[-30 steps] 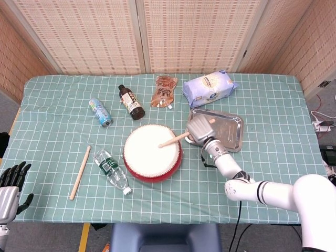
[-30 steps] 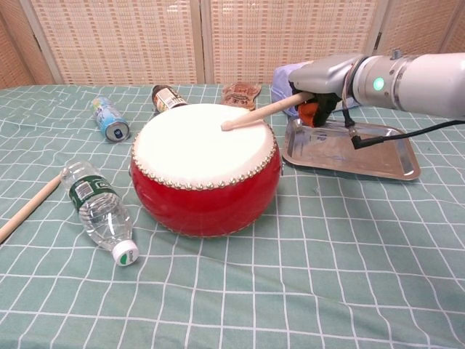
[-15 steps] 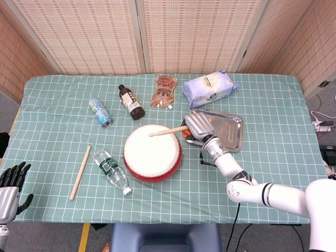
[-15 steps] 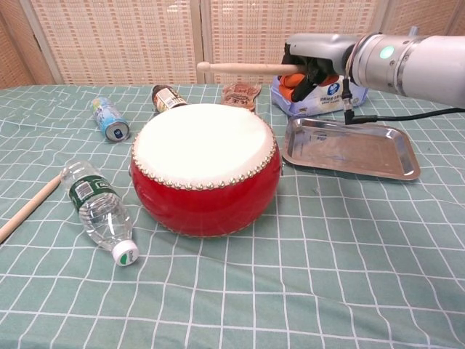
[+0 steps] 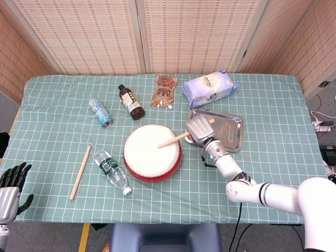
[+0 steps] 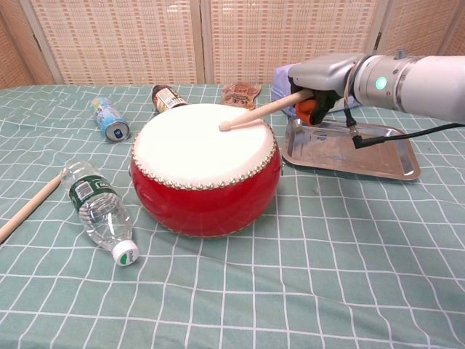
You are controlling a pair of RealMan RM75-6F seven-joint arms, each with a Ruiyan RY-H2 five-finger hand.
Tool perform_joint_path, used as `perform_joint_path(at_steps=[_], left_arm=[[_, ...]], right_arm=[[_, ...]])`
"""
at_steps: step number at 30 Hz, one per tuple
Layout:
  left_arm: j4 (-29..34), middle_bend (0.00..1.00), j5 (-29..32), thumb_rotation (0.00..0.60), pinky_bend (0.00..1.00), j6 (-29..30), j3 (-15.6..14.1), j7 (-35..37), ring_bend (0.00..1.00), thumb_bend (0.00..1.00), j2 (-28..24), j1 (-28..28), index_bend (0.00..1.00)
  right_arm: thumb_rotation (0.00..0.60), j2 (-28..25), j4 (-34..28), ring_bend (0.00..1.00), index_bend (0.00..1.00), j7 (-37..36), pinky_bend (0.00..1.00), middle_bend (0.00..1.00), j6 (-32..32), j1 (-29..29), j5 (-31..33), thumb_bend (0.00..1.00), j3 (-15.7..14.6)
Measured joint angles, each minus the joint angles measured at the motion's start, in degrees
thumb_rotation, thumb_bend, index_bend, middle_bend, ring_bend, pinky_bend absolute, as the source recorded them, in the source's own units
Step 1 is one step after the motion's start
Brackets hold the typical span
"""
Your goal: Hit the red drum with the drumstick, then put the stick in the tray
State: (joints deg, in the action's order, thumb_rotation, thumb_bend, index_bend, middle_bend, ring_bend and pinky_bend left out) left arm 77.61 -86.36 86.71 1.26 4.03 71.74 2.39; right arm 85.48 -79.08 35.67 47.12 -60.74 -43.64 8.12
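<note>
Drumstick (image 6: 256, 113) tip looks like it's touching the drum (image 6: 205, 169) skin, gripped in your right hand (image 6: 320, 80) at 3 o'clock; left hand (image 5: 10, 185) idle, fingers apart.

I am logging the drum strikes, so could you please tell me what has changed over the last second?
The right hand, gripping the drumstick, raised it level, then swung it back down onto the red drum. The tray, water bottle and spare stick stayed put.

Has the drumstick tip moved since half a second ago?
Yes. The drumstick tip has come down onto the red drum skin, held by the right hand.
</note>
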Motion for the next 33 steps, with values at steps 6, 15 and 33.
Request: perform_joint_path(at_steps=[6, 15, 33], left_arm=[[0.0, 0.00, 0.0, 0.600, 0.02, 0.3, 0.1, 0.2, 0.00, 0.29, -0.1, -0.1, 0.00], [-0.1, 0.00, -0.1, 0.600, 0.02, 0.6, 0.1, 0.4, 0.00, 0.29, -0.2, -0.2, 0.00], [-0.2, 0.00, -0.1, 0.600, 0.02, 0.4, 0.2, 0.3, 0.00, 0.29, -0.2, -0.1, 0.00]], right_arm=[[0.600, 0.0, -1.3, 1.00, 1.00, -7.4, 1.00, 1.00, 1.6, 1.8, -2.9, 1.00, 2.8], [0.600, -0.9, -2.2, 1.00, 1.00, -29.1, 1.00, 1.00, 1.2, 4.2, -8.1, 1.00, 5.5], [0.600, 1.5, 0.4, 1.00, 1.00, -5.1, 1.00, 1.00, 3.0, 4.1, -8.0, 1.00, 3.4]])
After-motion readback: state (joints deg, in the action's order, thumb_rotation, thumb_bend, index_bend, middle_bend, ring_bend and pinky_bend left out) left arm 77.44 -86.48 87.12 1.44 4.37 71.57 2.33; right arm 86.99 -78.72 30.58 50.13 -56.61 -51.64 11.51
